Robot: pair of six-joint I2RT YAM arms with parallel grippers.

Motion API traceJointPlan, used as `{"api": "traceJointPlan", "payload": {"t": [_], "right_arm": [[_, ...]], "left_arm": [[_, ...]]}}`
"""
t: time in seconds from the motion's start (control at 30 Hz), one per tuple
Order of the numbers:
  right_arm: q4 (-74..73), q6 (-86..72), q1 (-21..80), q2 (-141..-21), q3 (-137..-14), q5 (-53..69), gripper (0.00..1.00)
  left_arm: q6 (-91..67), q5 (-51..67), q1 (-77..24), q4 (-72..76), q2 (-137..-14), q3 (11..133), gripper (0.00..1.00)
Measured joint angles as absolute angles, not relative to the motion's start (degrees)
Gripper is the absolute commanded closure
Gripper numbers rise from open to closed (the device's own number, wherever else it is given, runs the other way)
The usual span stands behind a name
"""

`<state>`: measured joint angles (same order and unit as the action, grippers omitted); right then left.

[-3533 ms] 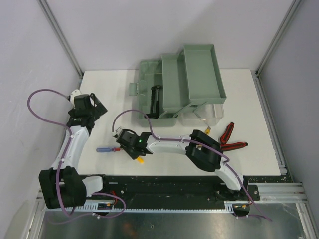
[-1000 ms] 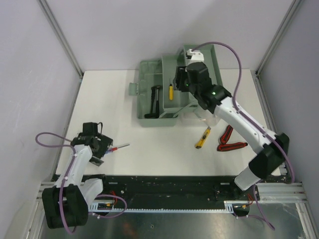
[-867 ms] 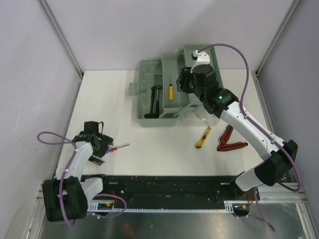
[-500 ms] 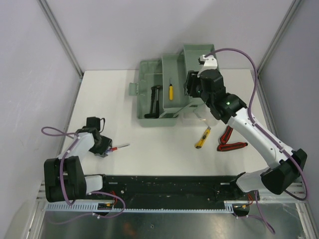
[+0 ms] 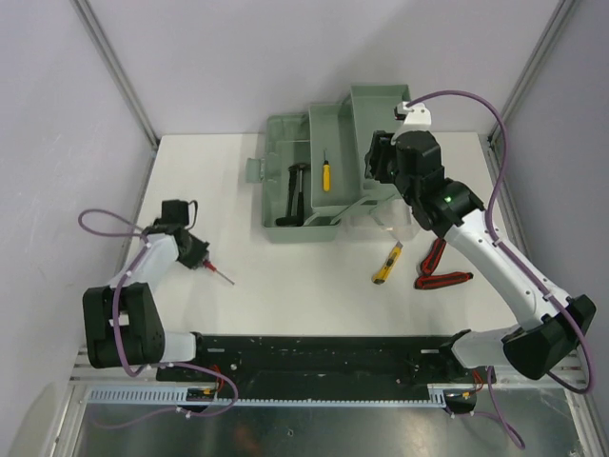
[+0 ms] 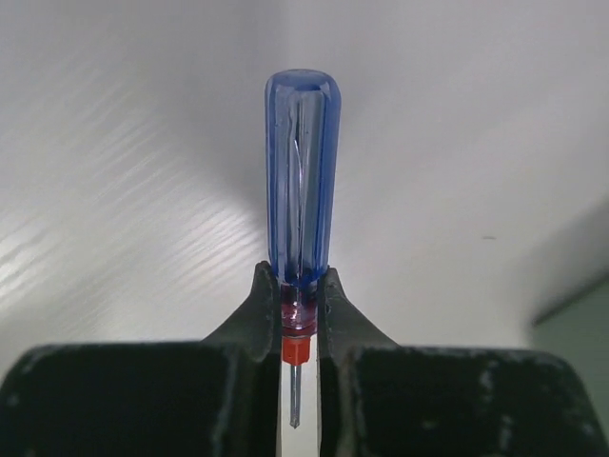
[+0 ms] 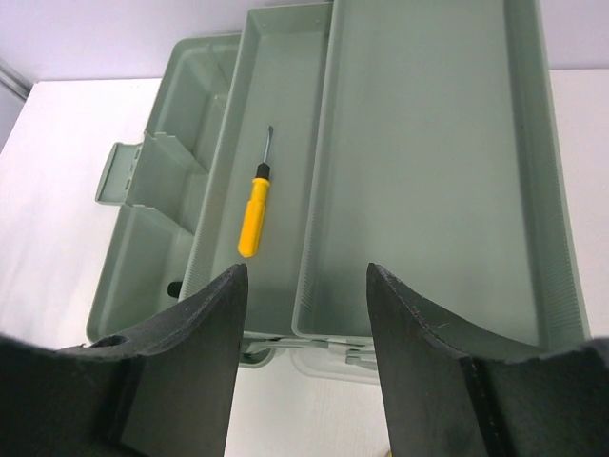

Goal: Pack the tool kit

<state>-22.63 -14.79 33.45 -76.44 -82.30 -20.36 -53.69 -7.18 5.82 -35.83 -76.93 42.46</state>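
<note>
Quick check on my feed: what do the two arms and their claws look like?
The left arm and right arm are white links with black joint housings, each trailing a purple cable. The right arm carries a small green light. The left claw and right claw are matte black and tapered.

The top view looks steeply down from above the near edge over the whole bench (image 5: 285,271). The left wrist view sits close behind its pincer (image 6: 301,288), low over the bench. The right wrist view overlooks the tool kit (image 7: 428,171), upper centre in the top view.
</note>
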Motion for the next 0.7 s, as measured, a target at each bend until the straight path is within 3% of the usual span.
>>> {"api": "traceJointPlan", "payload": {"t": [0.33,0.7], "right_arm": [[-23.6,-15.0,29.2,-71.7,-79.5,-23.0,0.43],[-28.0,-17.6,22.5,-63.1,-74.9,-25.9,0.43]], "left_arm": [[-37.6,0.1,-7.9,-28.6,-80.0,69.5,1.00],[-32.0,17.1,-19.5,-23.4,-110.0,111.2,1.00]]}}
